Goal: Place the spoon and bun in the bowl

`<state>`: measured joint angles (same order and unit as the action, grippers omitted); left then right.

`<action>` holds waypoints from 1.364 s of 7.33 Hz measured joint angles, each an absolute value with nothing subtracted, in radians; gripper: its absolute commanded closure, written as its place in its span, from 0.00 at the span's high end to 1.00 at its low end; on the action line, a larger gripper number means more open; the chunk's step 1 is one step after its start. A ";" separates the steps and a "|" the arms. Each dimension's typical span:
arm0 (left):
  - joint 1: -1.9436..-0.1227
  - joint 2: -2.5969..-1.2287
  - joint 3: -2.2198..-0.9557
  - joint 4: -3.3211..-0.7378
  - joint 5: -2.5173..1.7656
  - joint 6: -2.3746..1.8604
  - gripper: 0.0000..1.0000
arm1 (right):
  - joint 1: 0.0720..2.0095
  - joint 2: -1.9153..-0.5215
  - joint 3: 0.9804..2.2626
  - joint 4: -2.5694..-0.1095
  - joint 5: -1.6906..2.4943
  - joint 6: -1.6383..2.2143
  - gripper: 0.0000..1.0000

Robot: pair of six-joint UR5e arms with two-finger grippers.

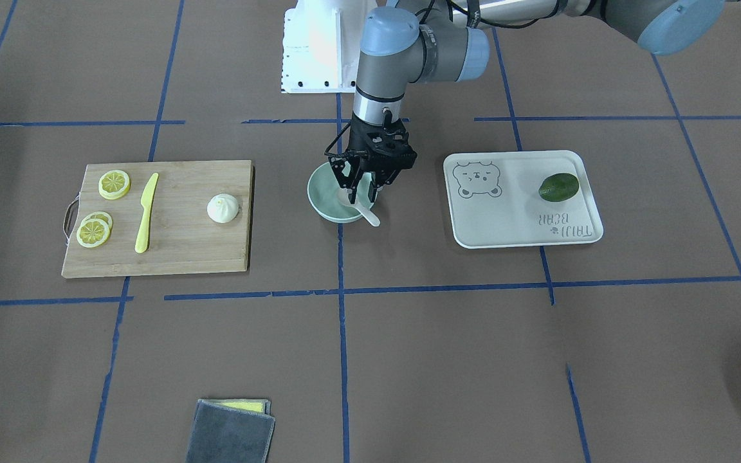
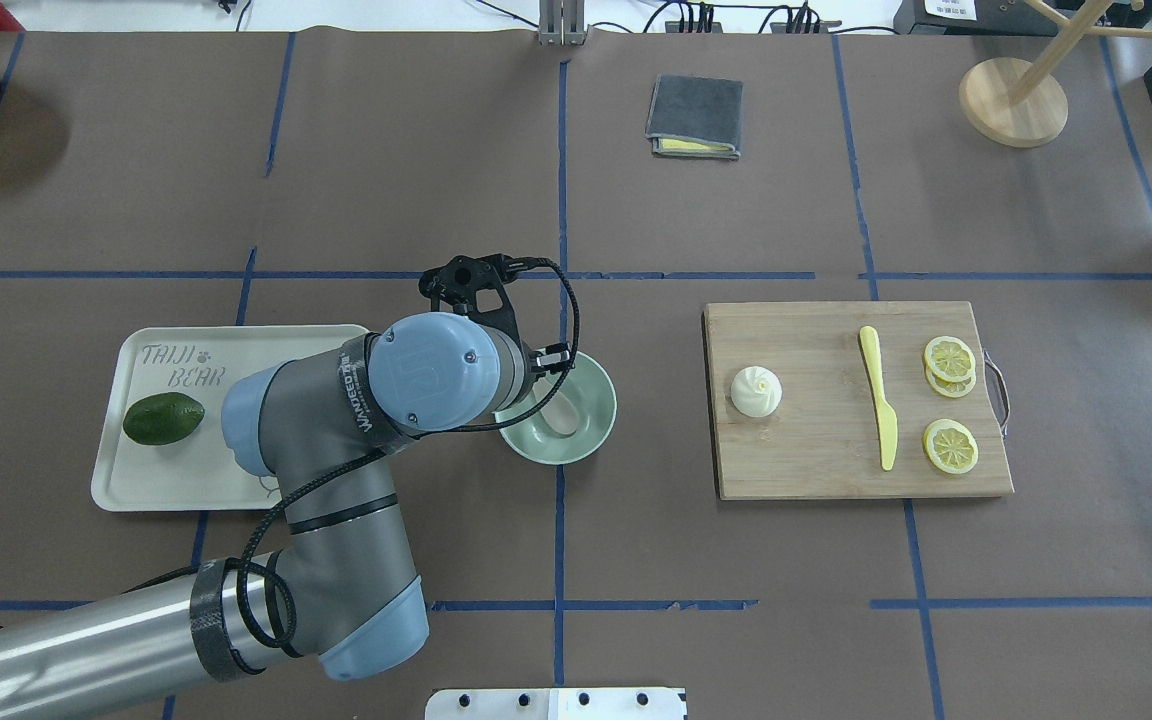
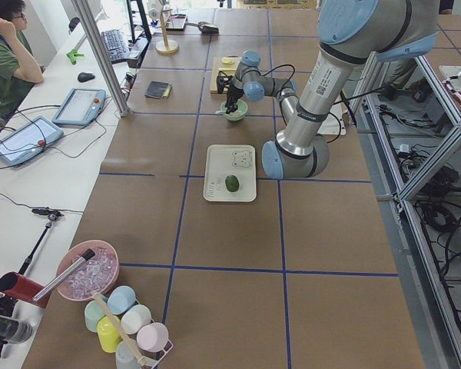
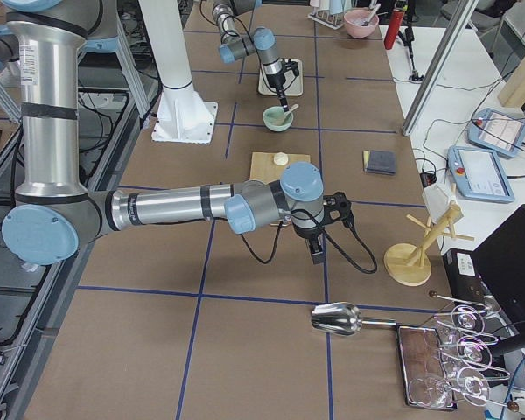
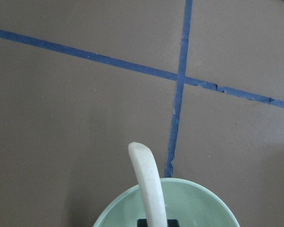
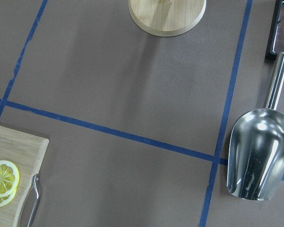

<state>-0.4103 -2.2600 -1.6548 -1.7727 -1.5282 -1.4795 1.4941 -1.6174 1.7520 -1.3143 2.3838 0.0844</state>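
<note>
Jaws of the left gripper (image 1: 359,183) hang down into the bowl (image 1: 320,200) around the spoon (image 1: 365,212); whether they pinch it I cannot tell. Its scoop lies inside, handle over the rim. The bun (image 1: 223,208) sits well apart on the cutting board (image 1: 177,251). It looks soft and light, so squeeze gently across its sides. The right gripper (image 4: 318,252) is open and empty.

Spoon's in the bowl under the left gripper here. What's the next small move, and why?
Probably lift the left gripper straight up, letting go if it hasn't: the spoon lies in the bowl, handle over the rim, while the bun sits on the board.
</note>
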 measured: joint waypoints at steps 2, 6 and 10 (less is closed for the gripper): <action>-0.416 -2.234 -1.704 -1.768 -1.511 -1.322 1.00 | 1.494 -1.615 1.764 -1.312 2.385 0.084 1.00; -0.705 -2.040 -1.868 -1.763 -1.785 -0.691 1.00 | 1.473 -1.592 1.801 -1.312 2.387 0.090 1.00; -1.224 -1.787 -1.786 -1.752 -2.131 -0.056 1.00 | 1.293 -1.480 1.862 -1.320 2.340 0.287 1.00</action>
